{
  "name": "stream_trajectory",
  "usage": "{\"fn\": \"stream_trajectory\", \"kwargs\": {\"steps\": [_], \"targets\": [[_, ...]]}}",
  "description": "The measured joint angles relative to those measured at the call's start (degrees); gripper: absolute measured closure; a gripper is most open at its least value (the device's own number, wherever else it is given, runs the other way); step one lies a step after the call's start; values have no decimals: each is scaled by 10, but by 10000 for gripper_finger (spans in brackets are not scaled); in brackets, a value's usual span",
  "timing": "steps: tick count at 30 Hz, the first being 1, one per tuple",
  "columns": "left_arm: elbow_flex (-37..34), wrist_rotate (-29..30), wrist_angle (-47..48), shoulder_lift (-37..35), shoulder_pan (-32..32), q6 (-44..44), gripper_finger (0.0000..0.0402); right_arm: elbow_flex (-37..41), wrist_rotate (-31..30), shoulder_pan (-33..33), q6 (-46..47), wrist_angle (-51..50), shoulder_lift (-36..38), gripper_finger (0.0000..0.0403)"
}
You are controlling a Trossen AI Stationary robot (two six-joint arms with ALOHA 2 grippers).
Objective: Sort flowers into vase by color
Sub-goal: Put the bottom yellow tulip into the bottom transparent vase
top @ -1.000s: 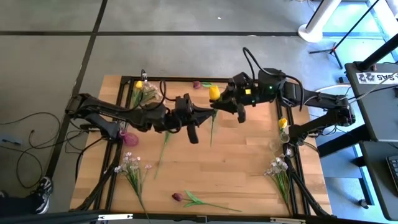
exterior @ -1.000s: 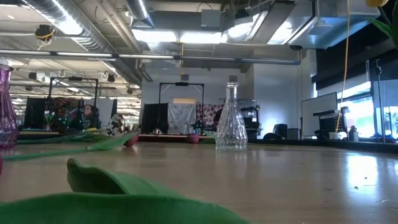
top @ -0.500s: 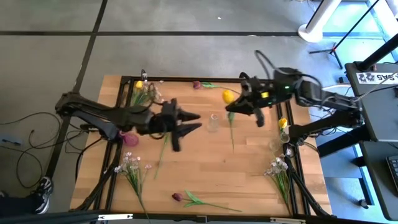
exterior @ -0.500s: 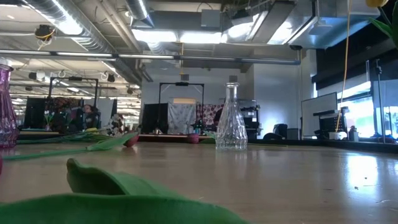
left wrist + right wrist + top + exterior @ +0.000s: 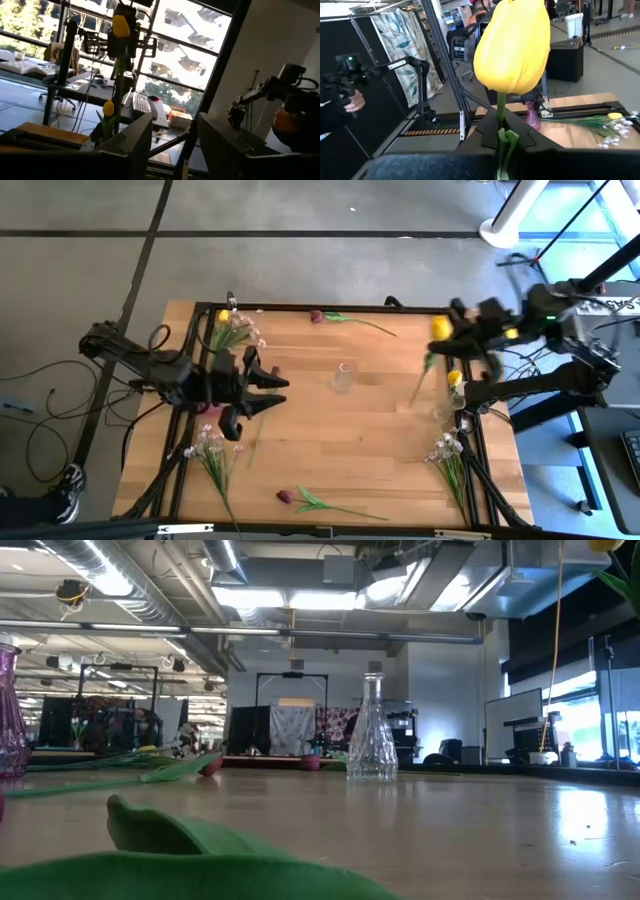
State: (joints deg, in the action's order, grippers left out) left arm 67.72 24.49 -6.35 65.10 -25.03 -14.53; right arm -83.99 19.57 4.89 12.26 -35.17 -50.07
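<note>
Right claw (image 5: pixel 452 332) clamped on a yellow tulip (image 5: pixel 440 329), upper right of frame, near the table (image 5: pixel 380 430) edge, stem hanging toward the vase (image 5: pixel 456 393) with another yellow bloom. Left claw (image 5: pixel 268 392) partly open and empty, left of centre. Clear vase (image 5: pixel 342 377) mid-table, with open wood below it.

Grey floor (image 5: pixel 300 260) surrounds wooden table (image 5: pixel 330 430) on all sides; dark seam lines cross it beyond table's far edge. White stand base (image 5: pixel 510 225) sits off table's far right corner, dark desk (image 5: pixel 600 310) to table's right. Cables (image 5: pixel 40 380) trail on floor left of table. Low view: behind table, open hall w/ ceiling ducts (image 5: pixel 130 580), fluorescent strip lights (image 5: pixel 290 598), dark partition frames (image 5: pixel 290 715), bright window (image 5: pixel 600 730) at right.
</note>
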Motion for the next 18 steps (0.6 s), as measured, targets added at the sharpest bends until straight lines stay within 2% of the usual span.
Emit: {"fn": "stream_trajectory", "kwargs": {"steps": [7,12,18], "targets": [[0,46,-8,38,5,-4,248,36,23,0,22,-26,99,399],[0,64,-55,77,5,-23,248,77,38,0,56,-24,164,400],[0,64,-115,124,9,-25,248,105,114,0,70,-27,211,401]]}}
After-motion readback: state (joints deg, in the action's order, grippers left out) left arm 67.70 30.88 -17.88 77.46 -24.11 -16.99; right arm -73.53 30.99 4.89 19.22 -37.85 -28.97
